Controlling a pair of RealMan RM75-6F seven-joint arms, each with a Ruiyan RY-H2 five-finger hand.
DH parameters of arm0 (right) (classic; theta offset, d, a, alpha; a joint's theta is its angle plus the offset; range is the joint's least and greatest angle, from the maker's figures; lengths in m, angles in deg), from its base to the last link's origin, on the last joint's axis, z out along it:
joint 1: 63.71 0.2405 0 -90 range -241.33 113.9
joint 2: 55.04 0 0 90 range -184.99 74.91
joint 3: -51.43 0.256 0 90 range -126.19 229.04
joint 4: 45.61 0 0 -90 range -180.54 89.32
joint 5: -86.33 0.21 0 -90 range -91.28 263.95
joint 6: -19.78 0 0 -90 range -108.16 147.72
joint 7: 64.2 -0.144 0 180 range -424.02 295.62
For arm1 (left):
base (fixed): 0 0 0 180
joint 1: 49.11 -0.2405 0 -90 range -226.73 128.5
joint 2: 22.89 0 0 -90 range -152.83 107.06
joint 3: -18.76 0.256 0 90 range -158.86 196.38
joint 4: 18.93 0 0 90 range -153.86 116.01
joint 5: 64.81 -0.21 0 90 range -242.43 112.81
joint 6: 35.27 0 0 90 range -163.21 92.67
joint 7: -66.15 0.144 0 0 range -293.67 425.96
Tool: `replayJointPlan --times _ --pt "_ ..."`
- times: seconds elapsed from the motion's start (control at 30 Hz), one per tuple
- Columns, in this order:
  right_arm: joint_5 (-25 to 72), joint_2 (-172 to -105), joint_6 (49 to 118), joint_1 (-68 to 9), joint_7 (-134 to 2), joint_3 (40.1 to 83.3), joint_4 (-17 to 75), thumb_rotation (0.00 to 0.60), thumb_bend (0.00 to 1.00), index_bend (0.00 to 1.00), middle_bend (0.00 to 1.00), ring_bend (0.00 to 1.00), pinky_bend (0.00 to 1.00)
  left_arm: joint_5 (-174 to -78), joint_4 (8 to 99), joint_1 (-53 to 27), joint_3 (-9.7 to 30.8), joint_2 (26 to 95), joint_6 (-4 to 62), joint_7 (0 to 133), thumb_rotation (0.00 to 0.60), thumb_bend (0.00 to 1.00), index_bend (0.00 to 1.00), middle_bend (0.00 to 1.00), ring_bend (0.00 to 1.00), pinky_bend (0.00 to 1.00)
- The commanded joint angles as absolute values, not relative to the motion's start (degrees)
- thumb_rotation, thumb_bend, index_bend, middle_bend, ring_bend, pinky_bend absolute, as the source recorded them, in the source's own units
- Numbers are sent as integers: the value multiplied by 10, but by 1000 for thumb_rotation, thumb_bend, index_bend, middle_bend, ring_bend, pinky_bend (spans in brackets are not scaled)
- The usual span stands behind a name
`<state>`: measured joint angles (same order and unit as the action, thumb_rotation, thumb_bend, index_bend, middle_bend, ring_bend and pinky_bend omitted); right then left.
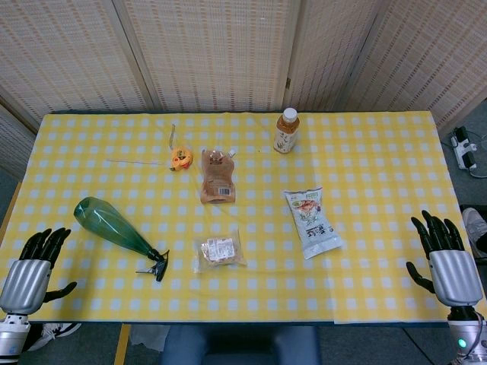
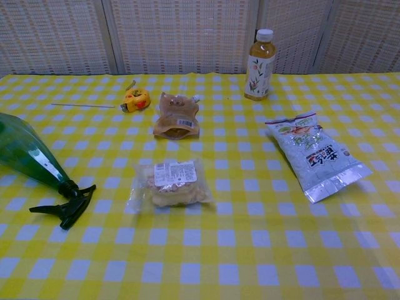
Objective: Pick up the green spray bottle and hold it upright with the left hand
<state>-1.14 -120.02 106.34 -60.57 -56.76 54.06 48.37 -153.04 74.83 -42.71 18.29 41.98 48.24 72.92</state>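
On the yellow checked tablecloth (image 1: 365,137), the green plastic spray bottle (image 1: 112,225) lies flat, its black trigger (image 2: 65,207) near the clear snack bag (image 1: 219,252). The left hand (image 1: 32,268) waits beside the bottle, open and empty — like the right hand (image 1: 447,256). The smooth, round bottle could roll or slip.

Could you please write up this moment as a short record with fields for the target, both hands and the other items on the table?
target: green spray bottle, lying on its side at the table's left, black trigger head toward the robot
left hand: open, at the near left edge, touching nothing
right hand: open, at the near right edge
other items: tea bottle upright, brown pouch, white snack bag, clear packet, tape measure
task status: bottle not yet picked up
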Motion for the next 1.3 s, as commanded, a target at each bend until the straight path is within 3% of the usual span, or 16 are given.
replayJointPlan --times 0.03,0.17,0.23,0.3,0.33,0.4,0.43,0.6,0.73,1.3 --pt "-16 -1202 1065 -606 -572 540 481 600 345 0 0 0 0 -1527 753 -426 184 418 478 733 600 135 6 114 68 109" --pt "-23 -1199 1071 -609 -577 537 481 600 345 0 0 0 0 -1552 748 -422 186 425 486 728 600 135 2 125 97 146" --pt "-25 -1197 1077 -612 -581 536 481 600 345 0 0 0 0 -1576 744 -420 190 430 495 721 600 135 5 214 220 290" --pt "-25 -1193 1079 -615 -584 534 483 600 344 0 0 0 0 -1612 735 -415 198 438 506 704 600 136 29 474 540 639" --pt "-25 -1192 1079 -616 -587 534 485 600 344 0 0 0 0 -1630 732 -410 204 439 505 692 600 138 51 580 649 739" --pt "-24 -1191 1078 -616 -587 535 486 600 345 0 0 0 0 -1649 733 -397 213 435 490 681 600 146 151 896 913 944" --pt "-22 -1192 1076 -615 -584 536 486 600 345 0 0 0 0 -1659 735 -387 215 430 477 680 600 147 196 974 971 986" --pt "-14 -1194 1061 -611 -575 535 488 600 345 0 0 0 0 -1665 735 -352 208 426 422 748 600 146 340 1000 1000 1000" --pt "-4 -1188 1047 -607 -581 535 491 600 345 0 0 0 0 -1632 746 -325 188 423 383 759 600 148 401 1000 1000 1000" --pt "-3 -1168 1025 -602 -609 529 491 600 345 0 0 0 0 -1616 687 -211 169 503 253 770 600 161 415 1000 1000 1000"
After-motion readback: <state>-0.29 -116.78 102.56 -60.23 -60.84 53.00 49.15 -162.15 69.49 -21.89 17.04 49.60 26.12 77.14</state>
